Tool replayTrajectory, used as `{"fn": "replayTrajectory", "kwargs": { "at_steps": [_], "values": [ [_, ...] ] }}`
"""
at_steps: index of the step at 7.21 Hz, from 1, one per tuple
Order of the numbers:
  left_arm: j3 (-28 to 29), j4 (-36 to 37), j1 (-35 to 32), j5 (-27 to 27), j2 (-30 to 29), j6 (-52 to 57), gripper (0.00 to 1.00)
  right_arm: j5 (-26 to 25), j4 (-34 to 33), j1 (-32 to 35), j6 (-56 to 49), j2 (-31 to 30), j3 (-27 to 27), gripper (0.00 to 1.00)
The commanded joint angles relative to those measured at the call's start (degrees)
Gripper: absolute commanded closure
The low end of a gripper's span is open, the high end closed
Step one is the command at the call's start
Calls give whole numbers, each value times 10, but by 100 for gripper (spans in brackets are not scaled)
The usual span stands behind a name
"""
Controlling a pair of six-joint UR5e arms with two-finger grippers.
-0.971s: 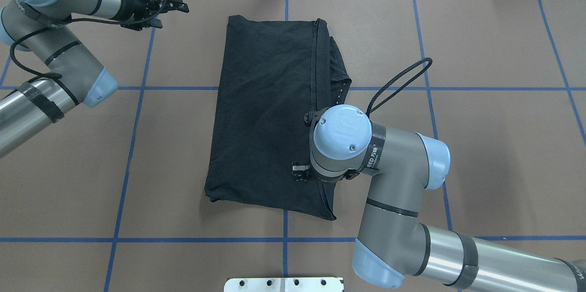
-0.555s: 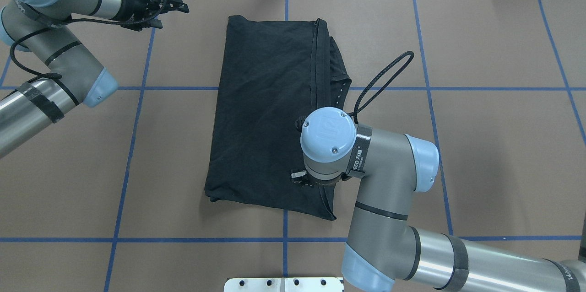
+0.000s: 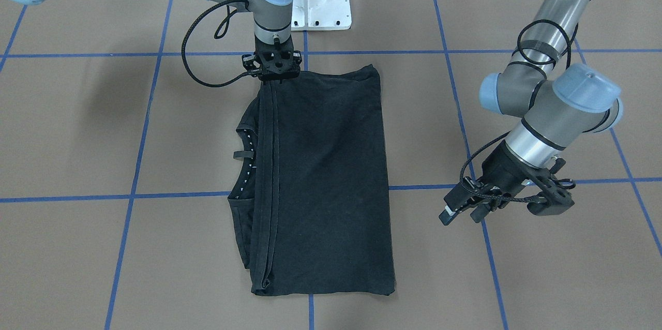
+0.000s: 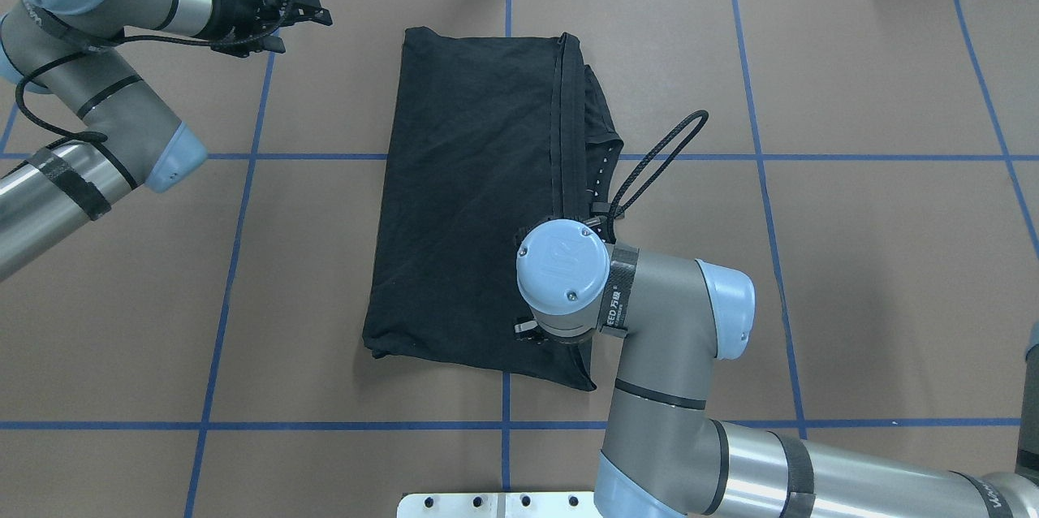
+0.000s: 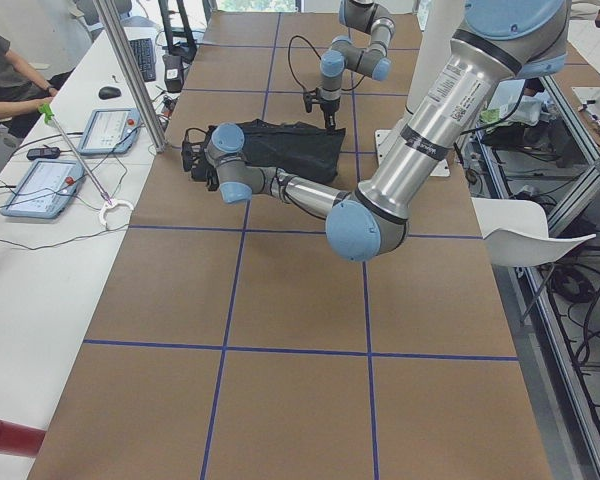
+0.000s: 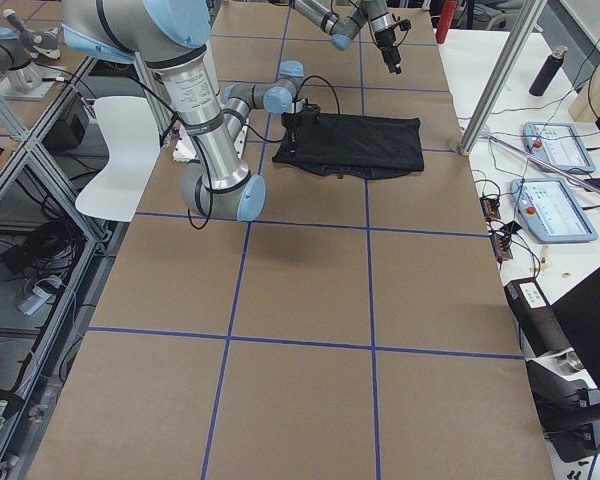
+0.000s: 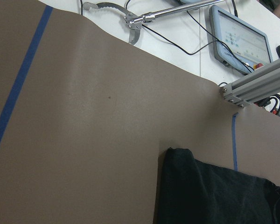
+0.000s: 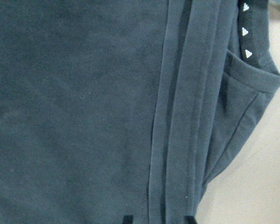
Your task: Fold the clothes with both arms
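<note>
The clothes are one black T-shirt folded into a long rectangle in the middle of the brown table, also seen in the front-facing view. Its doubled hem band runs along one long side, and the collar with small white marks pokes out beside it. My right gripper points straight down at the near end of that band. In the right wrist view its half-closed fingertips straddle the band of the shirt. My left gripper hovers open and empty off the shirt's far left corner.
Blue tape lines divide the table into squares. The white bolted base plate sits at the near edge. An aluminium post and control tablets stand past the far edge, where a person is.
My right wrist has shifted left and toward the robot's base over the shirt's near end, its cable loop trailing along. The left arm has barely moved.
</note>
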Motion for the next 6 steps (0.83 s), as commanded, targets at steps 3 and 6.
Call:
{"fn": "replayTrajectory", "kwargs": {
  "at_steps": [3,6],
  "values": [
    [0,0,2,1,1,-1,0,-4,-3,7,-10,-3,-11,53],
    [0,0,4,1,1,-4,0,-3,-3,24,-27,-8,-10,53]
  ]
}}
